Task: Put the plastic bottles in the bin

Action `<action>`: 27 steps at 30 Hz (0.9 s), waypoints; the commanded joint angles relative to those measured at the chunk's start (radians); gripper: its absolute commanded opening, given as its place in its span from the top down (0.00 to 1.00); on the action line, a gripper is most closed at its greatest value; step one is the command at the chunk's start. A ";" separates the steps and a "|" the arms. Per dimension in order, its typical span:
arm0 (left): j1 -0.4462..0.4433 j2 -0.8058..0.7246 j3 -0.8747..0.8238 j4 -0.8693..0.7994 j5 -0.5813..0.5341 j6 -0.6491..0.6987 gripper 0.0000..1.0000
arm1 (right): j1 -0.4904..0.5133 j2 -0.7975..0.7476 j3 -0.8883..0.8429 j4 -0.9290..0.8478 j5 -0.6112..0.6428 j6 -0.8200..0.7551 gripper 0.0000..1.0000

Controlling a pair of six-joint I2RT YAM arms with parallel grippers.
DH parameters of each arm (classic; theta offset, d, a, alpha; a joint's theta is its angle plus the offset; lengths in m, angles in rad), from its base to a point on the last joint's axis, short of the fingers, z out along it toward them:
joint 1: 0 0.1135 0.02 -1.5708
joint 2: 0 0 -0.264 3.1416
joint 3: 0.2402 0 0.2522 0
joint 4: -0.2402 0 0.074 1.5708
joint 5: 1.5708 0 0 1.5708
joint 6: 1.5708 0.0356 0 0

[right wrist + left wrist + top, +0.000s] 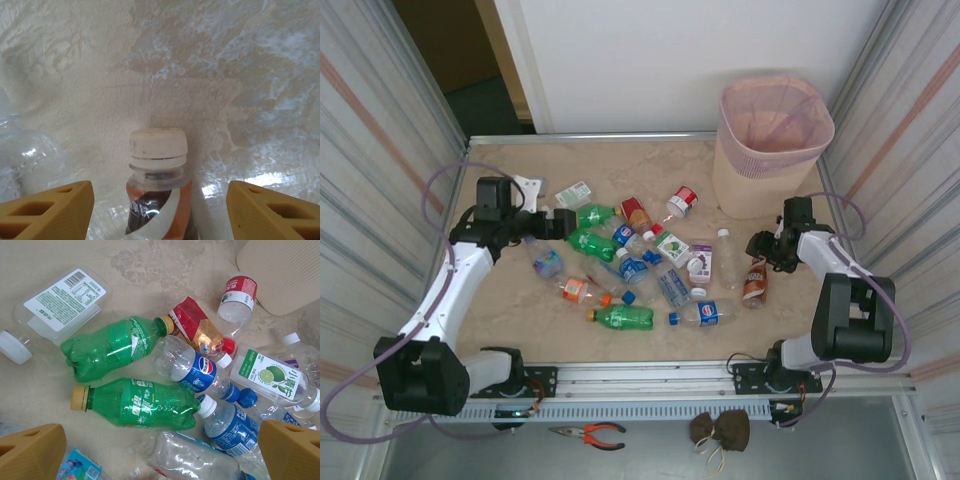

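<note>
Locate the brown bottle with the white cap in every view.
Top external: brown bottle on the right, at the right gripper.
Right wrist: the bottle bottom centre, cap toward the top, between open jaws.
Left wrist: aimed at the green bottles.
Shared landmark: marbled table.

a marbled beige table [520, 300] carries green bottles [107, 347] with green-and-white labels, a clear bottle [192, 367] banded blue, red and white, a red-and-gold-labelled bottle [195, 327] and a lime-labelled bottle [270, 377] in white and green. the brown bottle [159, 185] (white cap, orange-and-white swirl label) stands out. the bin [760, 165] has a pale pink mesh rim over a beige body.
</note>
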 commanded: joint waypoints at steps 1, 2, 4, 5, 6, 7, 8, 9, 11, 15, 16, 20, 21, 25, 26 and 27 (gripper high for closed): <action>0.014 -0.014 -0.010 0.004 0.043 0.043 0.01 | 0.006 0.039 0.030 -0.031 0.000 -0.009 0.34; 0.018 -0.015 -0.011 0.003 0.039 0.044 0.01 | 0.008 0.050 0.032 -0.029 -0.002 -0.009 0.35; 0.029 -0.014 -0.016 0.012 0.050 0.036 0.01 | 0.012 0.070 0.037 -0.025 -0.004 -0.010 0.36; 0.037 -0.009 -0.013 0.013 0.061 0.035 0.01 | 0.012 0.080 0.038 -0.021 -0.003 -0.010 0.37; 0.041 -0.005 -0.010 0.011 0.067 0.032 0.01 | 0.013 0.092 0.041 -0.017 -0.004 -0.012 0.38; 0.042 -0.002 -0.007 0.006 0.067 0.034 0.01 | 0.013 0.100 0.042 -0.016 -0.005 -0.013 0.38; 0.043 -0.004 -0.002 0.002 0.064 0.035 0.01 | 0.012 0.112 0.044 -0.012 -0.007 -0.015 0.39; 0.043 -0.010 -0.005 0.003 0.061 0.035 0.01 | 0.013 0.123 0.045 -0.008 -0.010 -0.015 0.40; 0.043 -0.022 -0.011 0.010 0.058 0.034 0.01 | 0.013 0.139 0.048 -0.009 -0.011 -0.016 0.42; 0.043 -0.038 -0.018 0.012 0.050 0.041 0.01 | 0.013 0.146 0.049 -0.008 -0.007 -0.016 0.47; 0.042 -0.040 -0.018 0.013 0.047 0.041 0.01 | 0.013 0.144 0.047 -0.008 -0.006 -0.015 0.48; 0.043 -0.039 -0.017 0.011 0.046 0.041 0.01 | 0.013 0.137 0.044 -0.006 0.005 -0.013 0.54; 0.043 -0.039 -0.017 0.009 0.046 0.041 0.01 | 0.013 0.136 0.043 -0.007 0.004 -0.012 0.55; 0.043 -0.045 -0.023 0.014 0.049 0.040 0.01 | 0.015 0.122 0.043 -0.010 0.011 -0.009 0.61; 0.043 -0.045 -0.025 0.012 0.052 0.041 0.01 | 0.015 0.115 0.043 -0.012 0.013 -0.009 0.62; 0.042 -0.046 -0.025 0.012 0.051 0.041 0.01 | 0.017 0.111 0.044 -0.013 0.016 -0.007 0.62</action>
